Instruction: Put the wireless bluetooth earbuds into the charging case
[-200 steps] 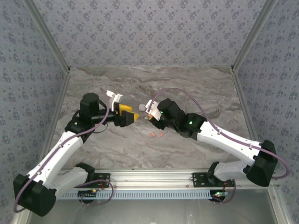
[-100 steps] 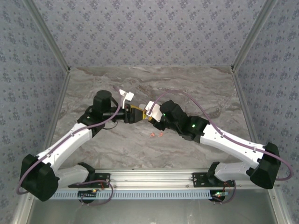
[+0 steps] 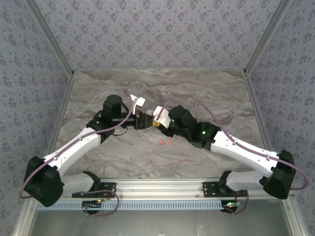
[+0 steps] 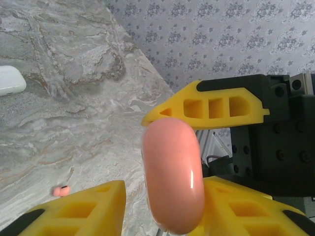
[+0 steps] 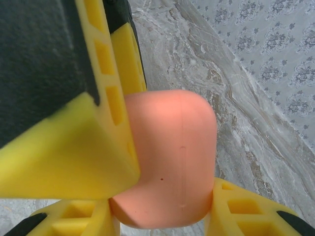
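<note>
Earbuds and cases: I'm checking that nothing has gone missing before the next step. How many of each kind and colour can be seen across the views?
salmon-red charging case: 1
white case: 1
salmon-red earbuds: 2
Total: 4

At the middle of the counter point(image 3: 211, 93) the left jaws and right jaws meet around one case point(image 4: 172, 177) — it sits between both pairs. Two earbuds point(image 3: 165, 142) lie on the counter just before that spot; a second case point(image 4: 10, 81) lies well apart from them.
</note>
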{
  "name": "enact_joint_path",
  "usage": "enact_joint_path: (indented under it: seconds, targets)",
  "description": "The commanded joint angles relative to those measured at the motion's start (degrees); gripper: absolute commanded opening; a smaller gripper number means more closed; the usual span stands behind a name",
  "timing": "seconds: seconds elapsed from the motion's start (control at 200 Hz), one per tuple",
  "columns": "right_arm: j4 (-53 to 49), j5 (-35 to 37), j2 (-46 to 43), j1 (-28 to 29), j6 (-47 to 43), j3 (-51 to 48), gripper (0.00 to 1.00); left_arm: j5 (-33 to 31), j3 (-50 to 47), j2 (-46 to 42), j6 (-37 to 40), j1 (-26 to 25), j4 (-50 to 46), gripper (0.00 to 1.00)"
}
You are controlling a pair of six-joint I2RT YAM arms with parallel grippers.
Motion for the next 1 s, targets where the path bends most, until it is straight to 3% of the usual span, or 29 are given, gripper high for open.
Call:
enact_joint_path:
  seconds: [0.0, 0.24, 0.45, 0.545, 0.66, 0.76, 0.994]
  targets:
    - [1.18, 0.12, 0.25, 0.44, -0.03, 0.39, 0.41, -0.01, 2.47, 0.44, 0.31, -0.51, 2.46, 0.41]
    - [-0.45, -2.04, 0.47, 0.10, 0.92, 1.79, 0.46, -0.09, 2.27, 0.62, 0.68, -0.51, 3.04, 0.26]
    - [-3.66, -9.02, -2.26, -3.28, 5.57, 2.55, 0.73, -1.15, 0.59, -0.92, 1.68, -0.56, 7.31, 0.21]
    - [-2.78, -19.48, -5.37, -8.22, 8.79, 0.58, 0.87, -3.29, -1.59, -2.53, 1.99, -0.64, 11.86, 0.17]
    - [4.57, -34.23, -9.74, -15.62, 17.12, -4.77, 0.92, -6.41, -5.90, -5.31, 2.80, -0.97, 20.35, 0.17]
    - [11.94, -41.31, -11.86, -19.75, 23.54, -7.85, 0.92, -8.51, -8.91, -7.52, 4.45, -1.46, 26.13, 0.16]
    - [20.06, -46.16, -10.20, -22.47, 31.44, -8.31, 0.86, -9.81, -11.73, -10.36, 8.73, -4.14, 31.05, 0.09]
